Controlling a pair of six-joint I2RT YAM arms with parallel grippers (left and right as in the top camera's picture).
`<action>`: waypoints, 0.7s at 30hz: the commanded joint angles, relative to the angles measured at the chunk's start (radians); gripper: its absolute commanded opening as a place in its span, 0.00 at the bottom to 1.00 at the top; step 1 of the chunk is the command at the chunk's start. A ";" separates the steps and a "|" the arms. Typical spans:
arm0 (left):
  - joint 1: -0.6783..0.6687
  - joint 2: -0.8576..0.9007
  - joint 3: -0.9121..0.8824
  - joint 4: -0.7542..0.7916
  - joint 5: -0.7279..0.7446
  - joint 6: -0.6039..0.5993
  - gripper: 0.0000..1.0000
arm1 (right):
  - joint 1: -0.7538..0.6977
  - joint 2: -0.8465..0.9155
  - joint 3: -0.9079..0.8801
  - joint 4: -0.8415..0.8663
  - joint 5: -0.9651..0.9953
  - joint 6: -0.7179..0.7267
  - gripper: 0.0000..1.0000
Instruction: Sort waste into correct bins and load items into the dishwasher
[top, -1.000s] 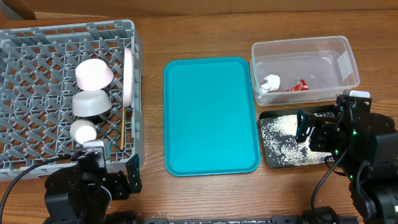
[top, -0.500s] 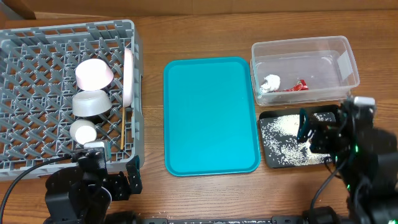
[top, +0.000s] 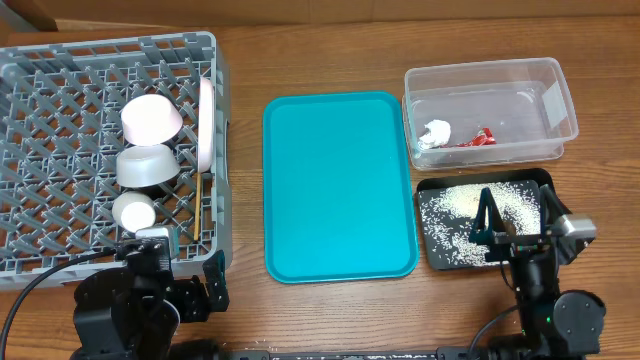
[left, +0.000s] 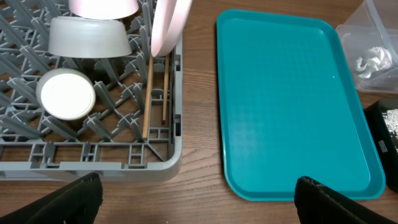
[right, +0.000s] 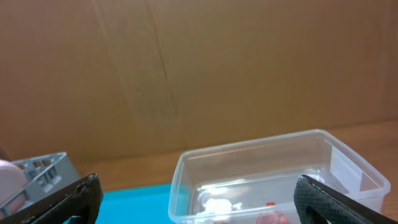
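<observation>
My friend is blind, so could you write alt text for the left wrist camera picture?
A grey dish rack holds a grey bowl, a small white cup, an upright plate and two chopsticks; beside it lies a teal tray.

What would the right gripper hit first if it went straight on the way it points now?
Most likely the brown wall at the back: the open right gripper points over the clear tub at it from above the black tray. Depth is hard to judge.
</observation>
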 joint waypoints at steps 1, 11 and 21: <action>-0.003 -0.008 -0.002 0.001 0.012 0.016 1.00 | -0.024 -0.076 -0.073 0.053 -0.017 -0.006 1.00; -0.003 -0.008 -0.002 0.000 0.012 0.016 1.00 | -0.065 -0.088 -0.201 0.044 -0.051 -0.059 1.00; -0.003 -0.008 -0.002 0.001 0.012 0.016 1.00 | -0.068 -0.087 -0.219 0.011 -0.061 -0.055 1.00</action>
